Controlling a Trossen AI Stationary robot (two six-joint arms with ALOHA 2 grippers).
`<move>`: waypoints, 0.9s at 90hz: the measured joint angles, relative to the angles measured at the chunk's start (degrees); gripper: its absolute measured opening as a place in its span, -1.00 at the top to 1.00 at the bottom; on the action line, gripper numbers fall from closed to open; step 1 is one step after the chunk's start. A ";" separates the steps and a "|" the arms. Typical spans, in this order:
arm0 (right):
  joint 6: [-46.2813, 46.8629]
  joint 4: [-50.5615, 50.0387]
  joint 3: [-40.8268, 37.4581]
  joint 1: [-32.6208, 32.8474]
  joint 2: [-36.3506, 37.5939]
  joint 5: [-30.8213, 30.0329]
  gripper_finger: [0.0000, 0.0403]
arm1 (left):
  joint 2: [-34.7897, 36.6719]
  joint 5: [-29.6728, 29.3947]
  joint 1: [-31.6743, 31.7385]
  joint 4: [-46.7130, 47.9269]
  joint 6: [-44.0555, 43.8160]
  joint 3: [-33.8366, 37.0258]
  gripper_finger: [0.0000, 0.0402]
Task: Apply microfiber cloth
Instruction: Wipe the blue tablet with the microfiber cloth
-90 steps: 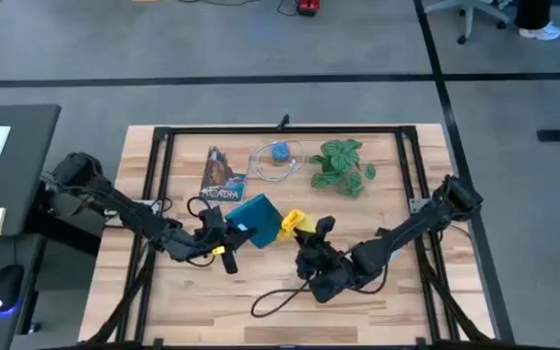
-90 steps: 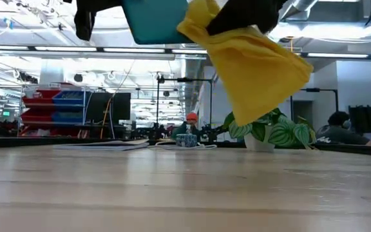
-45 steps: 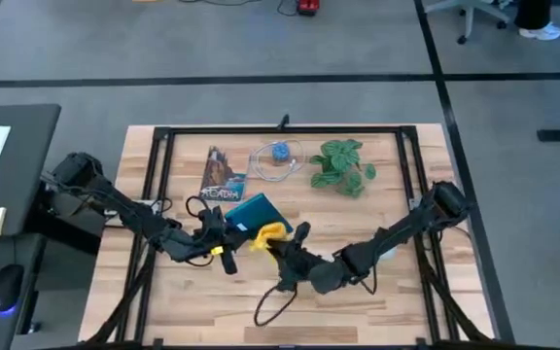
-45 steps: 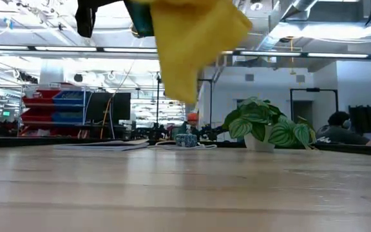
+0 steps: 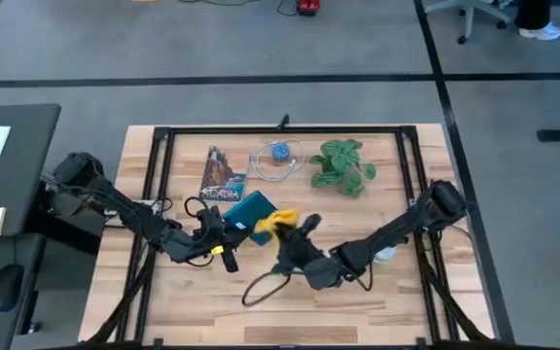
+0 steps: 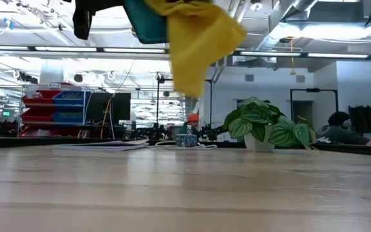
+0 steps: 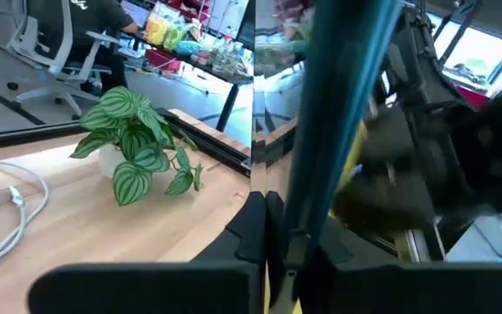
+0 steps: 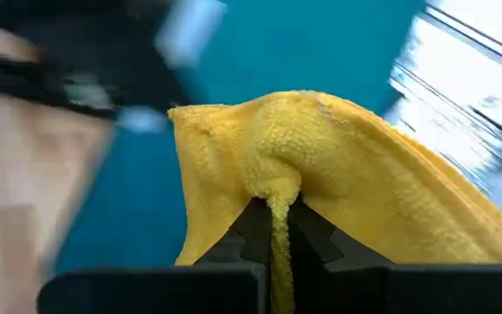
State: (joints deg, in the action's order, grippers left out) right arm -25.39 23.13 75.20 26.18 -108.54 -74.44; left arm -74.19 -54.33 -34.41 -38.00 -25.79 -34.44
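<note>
Right tool [image 5: 295, 233] pinches yellow cloth [image 5: 273, 223] against tablet [image 5: 248, 210] clamped in left tool [image 5: 224, 231]; we should wipe flat, lightly.

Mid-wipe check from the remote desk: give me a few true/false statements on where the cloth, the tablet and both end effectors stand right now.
1. The right end effector is shut on the microfiber cloth. True.
2. The cloth lies flat on the table. False: the low view shows it hanging in the air, well above the wood.
3. The left end effector holds the teal tablet off the table. True.
4. The cloth is far from the tablet, over by the potted plant. False: it is up against the tablet's teal face, as the right wrist view shows.
5. The coiled white cable is draped over the tablet. False: it lies on the table behind it, beside the plant.
</note>
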 joint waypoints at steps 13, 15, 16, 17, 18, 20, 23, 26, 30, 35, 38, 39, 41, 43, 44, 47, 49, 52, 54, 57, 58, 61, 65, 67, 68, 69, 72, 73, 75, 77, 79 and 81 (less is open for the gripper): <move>0.68 3.28 -0.02 0.49 0.39 6.76 1.00 | 0.07 1.89 0.02 0.20 0.55 0.00 0.96; -0.02 3.82 -0.02 0.49 0.38 7.49 1.00 | 0.07 2.03 0.03 0.32 0.54 0.00 0.96; -0.34 4.03 0.00 0.48 0.38 7.77 1.00 | 0.07 2.09 0.04 0.39 0.53 0.00 0.96; -0.65 4.16 0.07 0.44 0.38 8.02 1.00 | 0.07 2.08 0.04 0.47 0.50 0.00 0.96; -0.97 4.25 0.18 0.36 0.38 8.20 1.00 | 0.07 2.07 0.04 0.56 0.47 0.00 0.96; -1.62 4.41 0.49 0.13 0.38 8.75 1.00 | 0.07 2.05 0.06 0.80 0.30 0.00 0.96; -2.27 4.53 1.08 -0.32 0.38 10.63 1.00 | 0.07 2.03 0.08 1.19 -0.14 0.00 0.96; -2.82 4.51 1.83 -0.88 0.38 12.93 1.00 | -0.07 2.02 0.08 1.50 -0.53 0.00 0.96; -3.82 3.68 3.29 -1.51 0.38 16.06 1.00 | -0.47 2.08 0.08 1.50 -0.84 0.00 0.96; -4.80 0.75 5.66 -2.37 0.38 20.32 1.00 | -0.98 2.40 0.07 1.26 -0.85 0.00 0.96; -4.63 -1.78 7.17 -2.98 0.22 22.74 1.00 | -1.25 2.61 0.06 1.18 -0.85 0.00 0.96; -4.39 -2.65 7.73 -3.25 0.03 23.53 1.00 | -1.37 2.62 0.08 1.11 -0.89 0.00 0.96; -3.67 -4.32 8.93 -3.73 -0.45 24.81 1.00 | -1.63 2.60 0.20 0.93 -1.13 0.00 0.96; -3.00 -5.95 10.12 -4.12 -0.81 25.95 1.00 | -1.83 2.53 0.33 0.87 -1.42 0.00 0.96; -2.78 -6.82 10.61 -4.31 -0.97 26.34 1.00 | -1.89 2.43 0.36 0.93 -1.59 0.00 0.96; -2.31 -9.67 11.94 -4.73 -1.44 26.91 1.00 | -2.00 2.01 0.40 1.38 -1.97 0.04 0.96; -2.25 -11.51 12.76 -5.01 -1.71 27.57 1.00 | -2.02 1.80 0.47 1.60 -2.01 0.13 0.96; -2.25 -13.37 14.05 -5.45 -2.52 29.36 1.00 | -2.03 1.74 0.57 1.69 -2.09 0.15 0.96; -2.23 -14.22 14.81 -5.62 -2.94 30.87 1.00 | -2.03 1.75 0.67 1.62 -2.11 0.15 0.96; -2.33 -15.40 15.61 -5.77 -3.25 32.92 1.00 | -2.03 1.75 0.73 1.35 -2.08 0.15 0.96; -2.54 -15.95 15.79 -5.78 -3.28 33.34 1.00 | -2.03 1.78 0.74 1.25 -2.06 0.15 0.96; -3.14 -17.81 16.28 -5.77 -3.29 33.98 1.00 | -2.03 1.87 0.78 1.06 -1.72 0.15 0.96; -3.86 -19.50 16.46 -5.73 -3.27 34.02 1.00 | -2.03 2.17 0.80 1.07 -1.50 0.15 0.96; -3.95 -20.55 16.49 -5.71 -3.25 34.01 1.00 | -2.03 2.23 0.81 1.13 -1.48 0.15 0.96; -3.99 -21.11 16.50 -5.69 -3.25 33.98 1.00 | -2.03 2.21 0.81 1.18 -1.48 0.15 0.96; -4.01 -21.68 16.51 -5.69 -3.25 33.90 1.00 | -2.03 2.19 0.81 1.25 -1.48 0.15 0.96; -4.04 -23.28 16.55 -5.68 -3.24 32.96 1.00 | -2.03 2.02 0.81 1.51 -1.48 0.15 0.96; -4.06 -23.76 16.55 -5.67 -3.22 32.44 1.00 | -2.03 1.92 0.80 1.63 -1.48 0.15 0.96; -4.11 -24.72 16.55 -5.63 -3.16 31.05 1.00 | -2.03 1.70 0.78 1.82 -1.48 0.15 0.96; -4.35 -25.66 16.53 -5.56 -3.08 29.38 1.00 | -2.03 1.43 0.78 1.88 -1.48 0.15 0.96; -4.60 -26.46 16.51 -5.41 -3.02 27.67 1.00 | -2.03 1.11 0.78 1.86 -1.50 0.15 0.96; -4.73 -27.10 16.50 -5.20 -2.92 25.98 1.00 | -2.03 0.83 0.78 1.80 -1.50 0.15 0.96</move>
State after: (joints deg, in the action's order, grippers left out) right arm -30.11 -3.96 91.70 20.98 -111.46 -48.46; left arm -76.23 -53.50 -33.63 -36.20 -27.29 -34.28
